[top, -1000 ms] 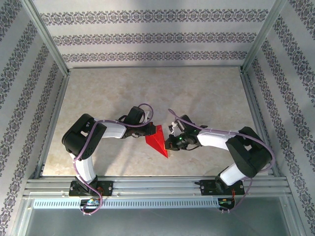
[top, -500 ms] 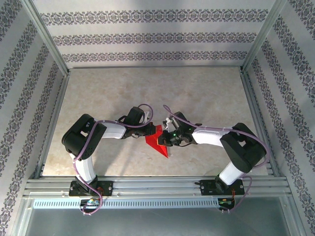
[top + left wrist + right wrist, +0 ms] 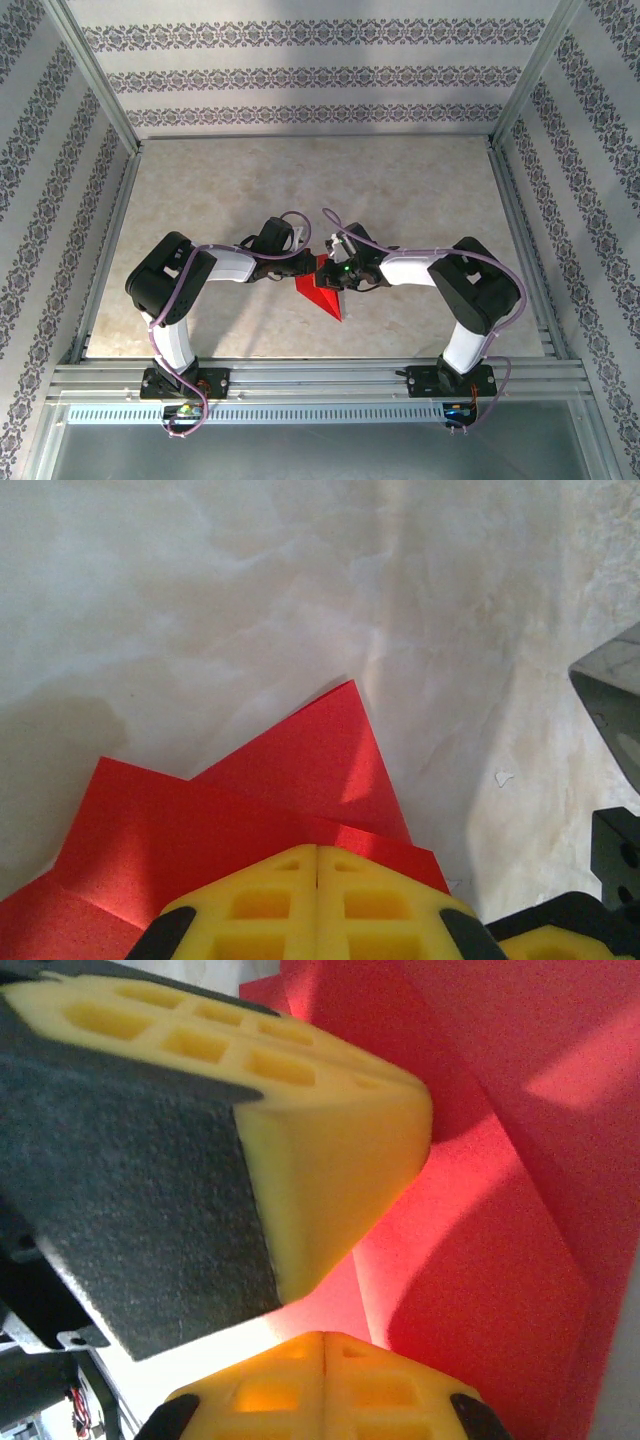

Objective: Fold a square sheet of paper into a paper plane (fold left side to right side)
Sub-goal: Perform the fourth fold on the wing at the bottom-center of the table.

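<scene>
The folded red paper [image 3: 322, 295] lies beneath and just ahead of our two sets of jaws. Its wide end is under them, and its long axis runs to a point toward the arm bases. Our left gripper [image 3: 303, 263] and right gripper [image 3: 333, 274] are both fully closed and hold nothing. Their tips are at the wide end, close together, neither clearly nearer.

The square sheet of paper [image 3: 320, 292], bright red, is folded into a narrow pointed wedge whose tip aims toward the near right. It lies around the middle of the marbled table [image 3: 220, 190], a little toward the near edge. Up close, overlapping layers and sharp creases show.
</scene>
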You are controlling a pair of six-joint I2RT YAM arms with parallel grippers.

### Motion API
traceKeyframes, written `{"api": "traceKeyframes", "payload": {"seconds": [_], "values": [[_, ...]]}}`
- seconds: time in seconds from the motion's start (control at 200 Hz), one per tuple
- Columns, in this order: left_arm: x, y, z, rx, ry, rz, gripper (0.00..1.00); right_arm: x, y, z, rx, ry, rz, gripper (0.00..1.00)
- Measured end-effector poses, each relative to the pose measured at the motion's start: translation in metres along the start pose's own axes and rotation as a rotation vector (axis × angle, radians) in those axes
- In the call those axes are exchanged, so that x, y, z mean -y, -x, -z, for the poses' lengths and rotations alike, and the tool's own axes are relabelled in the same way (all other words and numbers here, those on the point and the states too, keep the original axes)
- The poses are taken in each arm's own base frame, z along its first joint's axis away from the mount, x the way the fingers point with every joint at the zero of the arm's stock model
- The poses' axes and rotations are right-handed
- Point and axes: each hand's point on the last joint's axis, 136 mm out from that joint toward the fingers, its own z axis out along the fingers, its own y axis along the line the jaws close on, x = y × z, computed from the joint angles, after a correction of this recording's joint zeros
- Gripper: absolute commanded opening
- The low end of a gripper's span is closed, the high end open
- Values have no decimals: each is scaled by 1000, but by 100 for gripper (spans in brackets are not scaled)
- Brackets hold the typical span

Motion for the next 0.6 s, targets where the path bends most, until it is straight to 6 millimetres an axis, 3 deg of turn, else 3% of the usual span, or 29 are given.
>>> {"api": "traceKeyframes", "payload": {"seconds": [0.4,0.605], "values": [[-1,1,0,7,8,0,0,8,-2,-7,-16,-16,25,0],[-1,1,0,9,15,-2,0,13,-14,0,-26,-18,24,0]]}}
